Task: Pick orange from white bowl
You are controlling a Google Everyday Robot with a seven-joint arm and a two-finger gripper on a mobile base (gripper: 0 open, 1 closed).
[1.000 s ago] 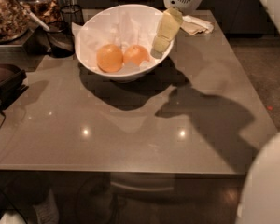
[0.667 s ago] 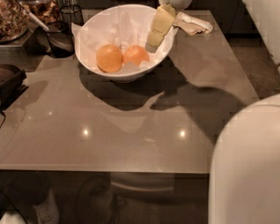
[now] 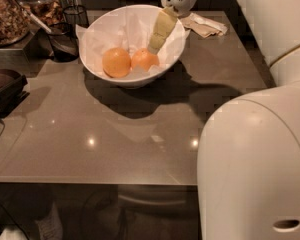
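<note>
The white bowl (image 3: 97, 31), lined with crumpled white paper, stands at the back middle of the grey table (image 3: 90, 124). Two fruits lie in it side by side. The orange (image 3: 143, 60) is the right one, deeper reddish and slightly smaller. Its paler, larger twin (image 3: 116, 62) lies to its left. My gripper (image 3: 154, 48) reaches down from the top into the bowl's right half. Its tip is just above and right of the orange, at its upper right edge; I cannot tell whether it touches.
Crumpled brown napkins (image 3: 206, 25) lie right of the bowl. A black mesh holder (image 3: 64, 36) and jars (image 3: 7, 14) stand at the left, with a dark object (image 3: 5, 89) at the left edge. My white arm (image 3: 255, 159) fills the right foreground.
My gripper has moved left and down, from the bowl's right rim into the bowl next to the orange. My arm now covers more of the right side.
</note>
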